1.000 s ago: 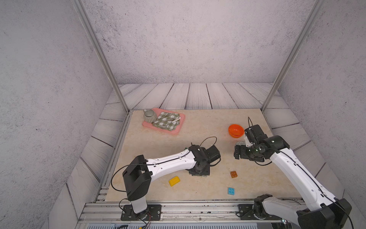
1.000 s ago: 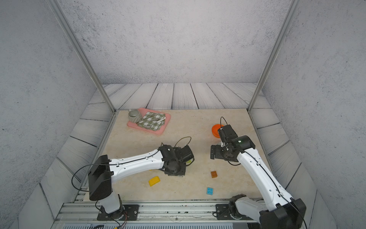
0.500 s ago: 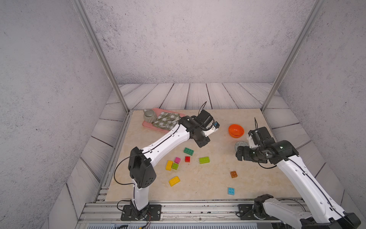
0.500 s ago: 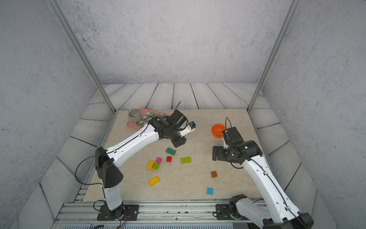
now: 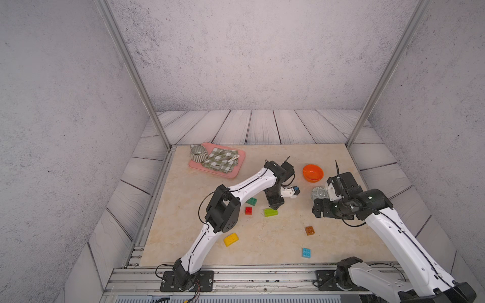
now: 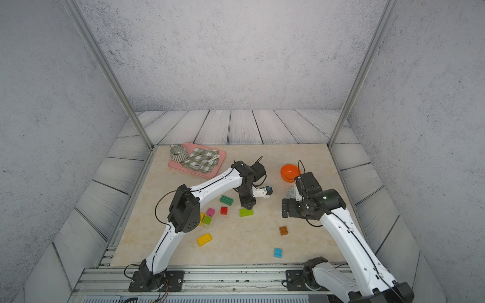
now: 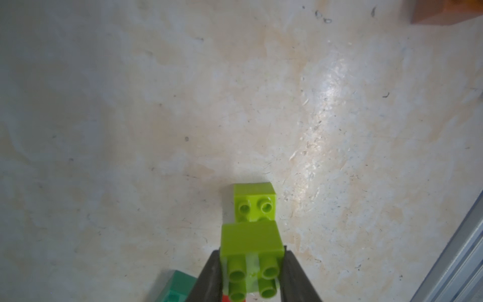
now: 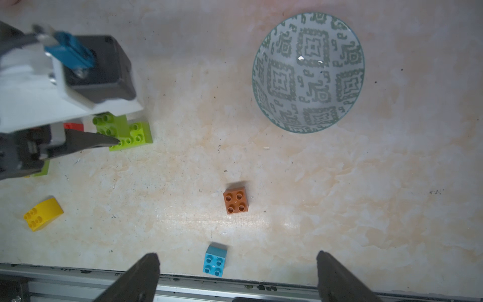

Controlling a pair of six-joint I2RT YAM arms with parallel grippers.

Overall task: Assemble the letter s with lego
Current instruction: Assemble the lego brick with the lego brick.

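The left gripper, clamped on a small lime brick, hangs over the long lime brick mid-table, likely to stack them, while the right gripper, at its three o'clock, gapes empty.

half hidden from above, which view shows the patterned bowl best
The right wrist view: the patterned bowl shows whole, unblocked. In both top views the right arm hides most of it; the left wrist view misses it.

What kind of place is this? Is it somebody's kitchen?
Most likely a robot practice booth, not a kitchen: a left arm and right arm bolted to a metal rail, grey backdrop walls on aluminium posts, and lego bricks scattered on the tabletop.
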